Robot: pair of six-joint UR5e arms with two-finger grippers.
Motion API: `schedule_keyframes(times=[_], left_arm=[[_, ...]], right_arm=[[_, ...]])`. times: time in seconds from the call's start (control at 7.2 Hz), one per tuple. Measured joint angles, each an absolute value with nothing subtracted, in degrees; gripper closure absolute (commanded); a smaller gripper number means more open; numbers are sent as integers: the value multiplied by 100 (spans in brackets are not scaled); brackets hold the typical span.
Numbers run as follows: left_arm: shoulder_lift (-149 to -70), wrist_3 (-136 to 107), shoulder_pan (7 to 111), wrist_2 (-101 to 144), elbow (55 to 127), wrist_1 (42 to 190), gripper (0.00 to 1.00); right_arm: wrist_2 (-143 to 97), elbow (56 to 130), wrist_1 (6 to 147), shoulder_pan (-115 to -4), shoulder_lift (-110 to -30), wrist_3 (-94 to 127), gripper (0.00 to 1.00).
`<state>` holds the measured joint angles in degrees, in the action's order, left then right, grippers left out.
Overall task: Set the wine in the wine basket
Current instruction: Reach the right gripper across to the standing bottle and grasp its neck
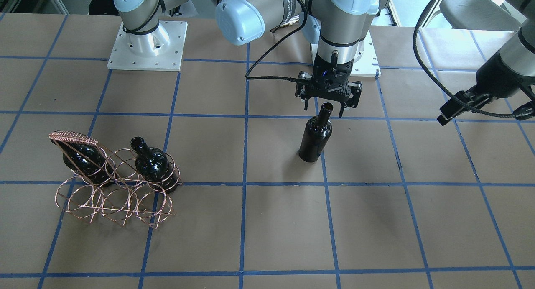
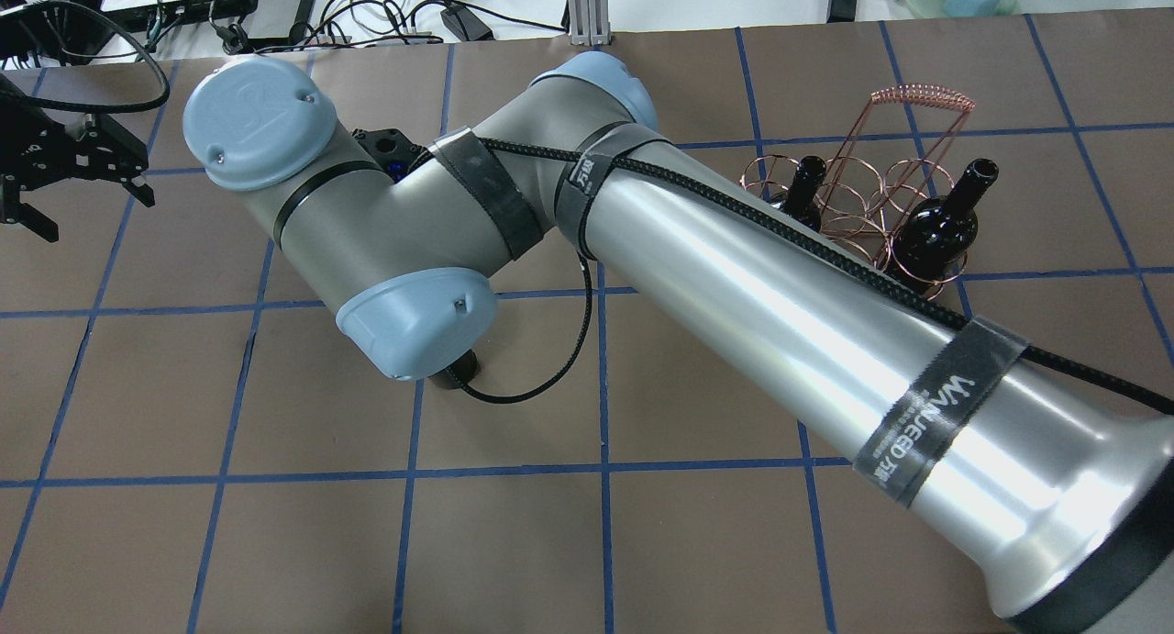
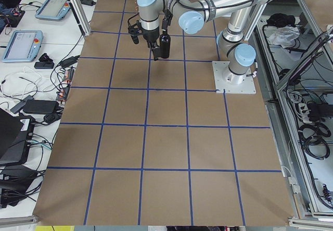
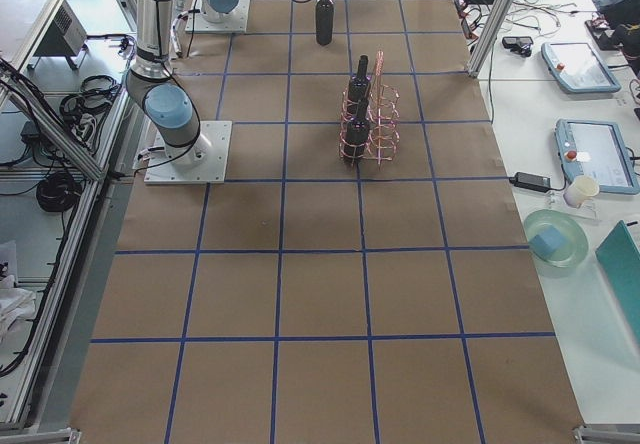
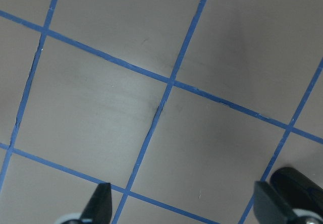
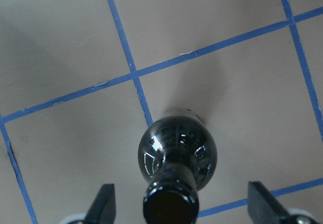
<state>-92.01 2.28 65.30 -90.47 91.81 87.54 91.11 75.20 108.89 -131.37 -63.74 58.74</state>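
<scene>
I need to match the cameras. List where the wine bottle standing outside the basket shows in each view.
Front-facing: wine bottle, centre.
Overhead: only a dark sliver shows under the right arm.
Exterior left: top, middle.
Exterior right: top edge.
Left wrist: bottom right corner, partly cut off.
Right wrist: bottom centre, seen from above.
Landmark: the open right claw around its neck.

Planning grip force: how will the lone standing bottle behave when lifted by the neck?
The bottle looks like glossy glass, so probably slippery and breakable. It's tall on a narrow base, so a nudge from the open right claw might tip it, and then it would likely roll.
</scene>
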Motion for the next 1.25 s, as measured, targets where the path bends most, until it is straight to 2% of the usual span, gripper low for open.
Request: schedule_keyframes(times=[0.97, 1.11, 1.25], left_arm=[[-9231, 236, 6529, -9053, 9184, 8754, 0], [-9239, 235, 6525, -9053, 9185, 8752, 0], [-9243, 232, 6523, -9053, 9185, 8748, 0]], right_arm=[[9375, 7533, 11176, -13131, -6322, 5853, 21], [9379, 7555, 11210, -13131, -6301, 5867, 22], [9372, 7606, 11236, -13131, -6293, 5871, 31]])
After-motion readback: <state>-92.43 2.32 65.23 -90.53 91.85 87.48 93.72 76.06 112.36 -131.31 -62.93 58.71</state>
